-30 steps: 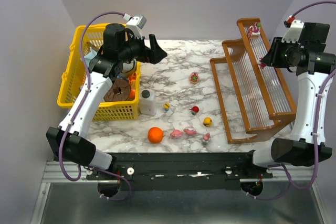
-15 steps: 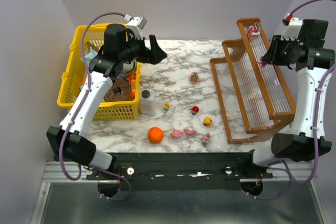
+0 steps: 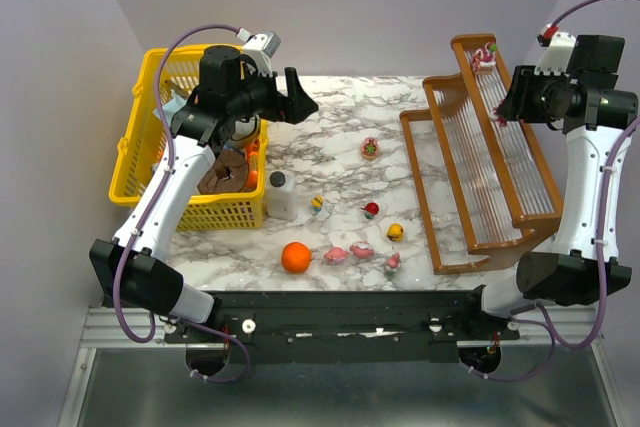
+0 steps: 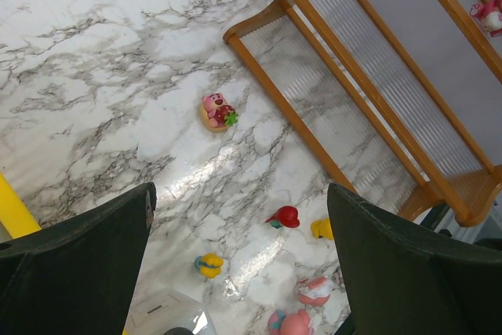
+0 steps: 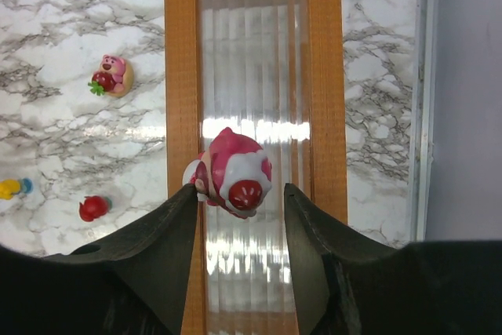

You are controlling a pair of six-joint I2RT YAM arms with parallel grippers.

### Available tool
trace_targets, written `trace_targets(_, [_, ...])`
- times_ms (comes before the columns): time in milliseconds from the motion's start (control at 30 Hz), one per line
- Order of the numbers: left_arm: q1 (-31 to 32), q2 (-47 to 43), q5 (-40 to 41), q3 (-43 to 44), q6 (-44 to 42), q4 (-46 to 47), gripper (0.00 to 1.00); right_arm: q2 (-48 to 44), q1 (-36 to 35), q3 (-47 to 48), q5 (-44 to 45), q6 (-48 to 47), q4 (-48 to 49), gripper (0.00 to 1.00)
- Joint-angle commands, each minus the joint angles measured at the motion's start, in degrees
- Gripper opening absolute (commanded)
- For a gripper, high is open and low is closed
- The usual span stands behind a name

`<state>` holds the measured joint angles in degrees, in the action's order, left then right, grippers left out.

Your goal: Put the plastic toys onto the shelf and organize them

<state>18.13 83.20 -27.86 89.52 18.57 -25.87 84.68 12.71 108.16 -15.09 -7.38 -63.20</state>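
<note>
The right gripper [image 5: 239, 191] sits loose around the pink toy [image 5: 233, 169] on the shelf [image 5: 179, 52]; it looks light and slippery, so pinch its middle.

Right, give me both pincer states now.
Left pincer: open, empty.
Right pincer: open, straddling a pink toy over the shelf; gap on one side, no grip.

No text, label, brand mark, number or sign can be read in any of the views: nothing legible shows on the toys, the shelf, the basket, the bottle, the surface or the arms.
</note>
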Motion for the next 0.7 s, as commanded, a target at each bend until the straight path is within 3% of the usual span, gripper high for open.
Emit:
trace_targets(0, [0.3,0.1,0.6,1.5,-0.6,-0.2,0.99,-0.2,-0.3,2.3,-0.5,0.6,-0.2,0.58])
trace_targets(300, [0.3,-0.5,1.1,1.4,-0.7,-0.2,0.99,-1.4,-0.3,6.4,-1.9,3.0,-0.3,0.68])
trace_targets(500, [0.3,-1.5,1.7,0.7,-0.6,-0.1,0.99,-5.1,-1.4,6.9,-11.0,4.7,3.2,0.73])
trace_targets(600, [0.3,-2.2,2.5,-0.1,-0.6,0.2,0.99,-7.9,-7.7,2.6,-12.4,5.2,7.6,0.75])
trace_targets(667, [0.3,-2.9,2.8,-0.7,-0.8,0.5,0.99,-8.7,-15.8,0.4,-10.5,5.5,10.8,0.75])
